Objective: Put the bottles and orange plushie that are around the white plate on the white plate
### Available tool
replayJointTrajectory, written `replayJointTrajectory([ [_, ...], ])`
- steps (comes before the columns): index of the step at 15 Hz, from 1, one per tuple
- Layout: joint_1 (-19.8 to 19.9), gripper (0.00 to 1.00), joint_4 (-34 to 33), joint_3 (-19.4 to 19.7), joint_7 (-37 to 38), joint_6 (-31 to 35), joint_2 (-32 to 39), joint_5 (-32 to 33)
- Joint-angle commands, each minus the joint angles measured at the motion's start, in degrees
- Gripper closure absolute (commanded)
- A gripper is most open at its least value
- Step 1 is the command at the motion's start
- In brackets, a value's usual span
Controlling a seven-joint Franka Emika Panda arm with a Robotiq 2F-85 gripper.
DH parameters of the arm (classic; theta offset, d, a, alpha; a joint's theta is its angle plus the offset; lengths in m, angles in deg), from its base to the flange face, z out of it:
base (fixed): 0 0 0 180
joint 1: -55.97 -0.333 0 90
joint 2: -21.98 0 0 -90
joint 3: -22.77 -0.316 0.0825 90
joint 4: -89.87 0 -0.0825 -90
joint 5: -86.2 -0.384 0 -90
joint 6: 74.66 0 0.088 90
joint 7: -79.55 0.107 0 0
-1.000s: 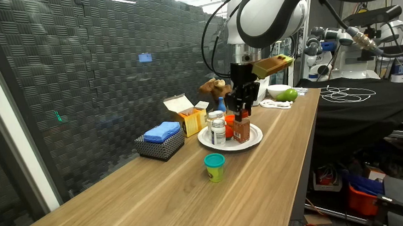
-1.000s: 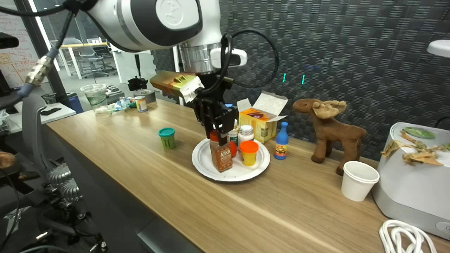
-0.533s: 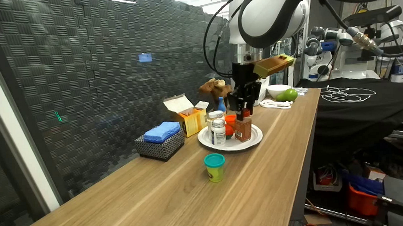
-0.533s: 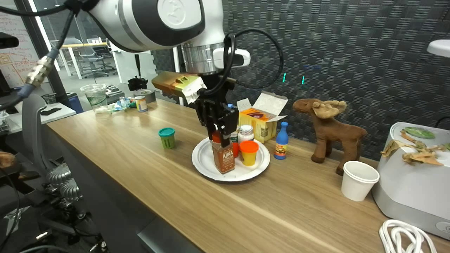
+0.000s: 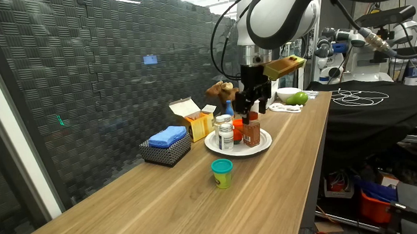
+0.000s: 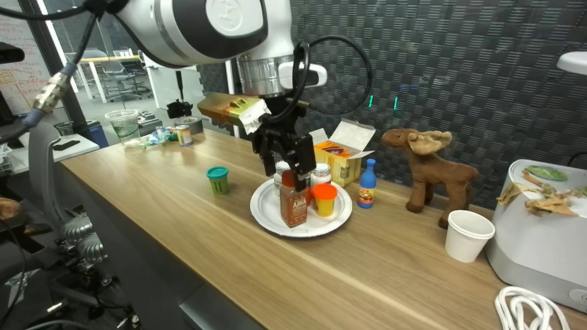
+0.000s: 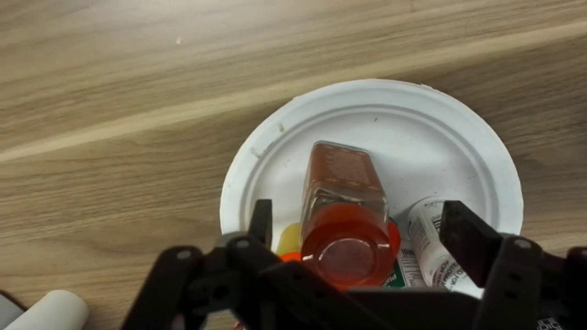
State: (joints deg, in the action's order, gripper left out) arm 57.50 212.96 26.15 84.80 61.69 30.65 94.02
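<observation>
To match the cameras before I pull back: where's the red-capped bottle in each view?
In an exterior view: the red-capped bottle is right of centre, just below halfway.
In an exterior view: the bottle is centred across, below halfway.
In the wrist view: the bottle is right of centre, mostly below halfway.
Shared landmark: the white plate beneath it.

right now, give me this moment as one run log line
ajika bottle: upright on white plate | fingers: open, clear of its red cap | white bottles: on plate | teal-lidded tub: on table, off plate
</observation>
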Motion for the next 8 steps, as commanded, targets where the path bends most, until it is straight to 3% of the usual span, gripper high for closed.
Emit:
replayJointTrajectory([
  [1,-0.90,0.00,-0.39,0.12,4.84,-4.08,-3.17,2.39],
  [6,-3.46,0.00,-1.21,-2.99,12.67,-12.20,-4.83,-1.03],
  [8,-5.01,0.00,-1.75,-4.69,15.21,-12.30,-4.43,-0.49],
])
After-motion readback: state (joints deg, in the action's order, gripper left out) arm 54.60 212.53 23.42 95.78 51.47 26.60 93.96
